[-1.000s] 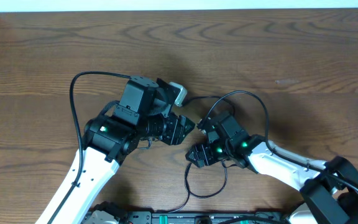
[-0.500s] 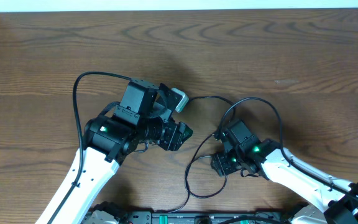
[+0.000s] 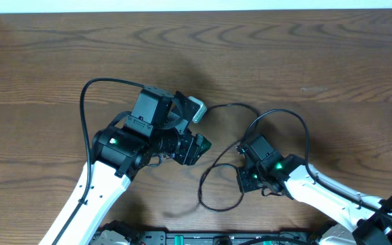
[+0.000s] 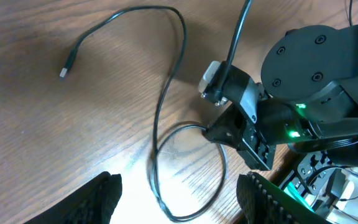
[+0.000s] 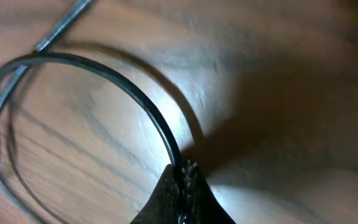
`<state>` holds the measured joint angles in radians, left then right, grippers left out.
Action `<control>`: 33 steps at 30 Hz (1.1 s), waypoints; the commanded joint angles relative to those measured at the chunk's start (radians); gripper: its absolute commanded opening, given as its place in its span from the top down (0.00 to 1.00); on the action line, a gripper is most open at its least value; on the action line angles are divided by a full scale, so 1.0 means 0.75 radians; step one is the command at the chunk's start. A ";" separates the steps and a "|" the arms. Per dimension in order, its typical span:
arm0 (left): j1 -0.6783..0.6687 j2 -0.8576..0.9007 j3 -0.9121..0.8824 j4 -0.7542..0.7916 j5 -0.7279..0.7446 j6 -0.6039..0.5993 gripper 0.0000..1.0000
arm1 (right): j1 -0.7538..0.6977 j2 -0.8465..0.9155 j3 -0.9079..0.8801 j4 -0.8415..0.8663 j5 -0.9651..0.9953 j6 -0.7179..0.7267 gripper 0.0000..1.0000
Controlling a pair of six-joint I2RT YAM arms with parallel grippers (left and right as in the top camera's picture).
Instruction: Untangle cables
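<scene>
Where the thin black cable [image 5: 129, 87] curls into a round, springy loop on the glossy wood-grain surface [image 3: 305, 54], your right tool [image 5: 182, 180] has its dark tips pressed together, pinching the smooth cord at the loop's edge. Your left tool [image 4: 179, 186] hangs over that same loop with its two blunt black fingers [image 4: 101, 199] spread wide, gripping nothing. From the loop, the cable sweeps away in a long arc and ends in a small metallic plug [image 4: 63, 70] lying flat on the wood.
</scene>
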<state>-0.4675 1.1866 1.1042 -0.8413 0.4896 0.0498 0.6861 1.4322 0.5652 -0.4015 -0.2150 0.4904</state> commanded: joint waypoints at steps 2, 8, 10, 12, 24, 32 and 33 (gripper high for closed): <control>0.002 -0.015 0.013 -0.012 -0.017 0.013 0.35 | 0.003 0.021 -0.014 0.096 0.025 0.089 0.99; 0.002 -0.015 0.013 -0.054 -0.015 0.013 0.35 | -0.112 -0.124 0.143 0.090 0.039 0.081 0.99; 0.002 -0.015 0.013 -0.065 -0.011 0.013 0.34 | -0.145 -0.197 0.197 0.091 0.039 0.070 0.99; 0.002 -0.014 0.013 -0.064 -0.001 0.013 0.34 | -0.159 -0.254 0.236 0.091 0.039 0.067 0.99; -0.005 0.050 0.013 0.003 0.123 0.008 0.28 | -0.162 -0.534 0.302 0.081 0.023 0.043 0.99; -0.091 0.130 0.013 0.059 0.175 0.053 0.32 | -0.162 -0.592 0.302 0.087 0.023 0.043 0.99; -0.112 0.140 0.013 0.058 0.175 0.078 0.33 | -0.162 -0.600 0.303 0.092 0.024 0.043 0.99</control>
<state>-0.5060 1.2655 1.1042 -0.8017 0.5896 0.0574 0.5663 1.0119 0.7746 -0.3393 -0.1932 0.5369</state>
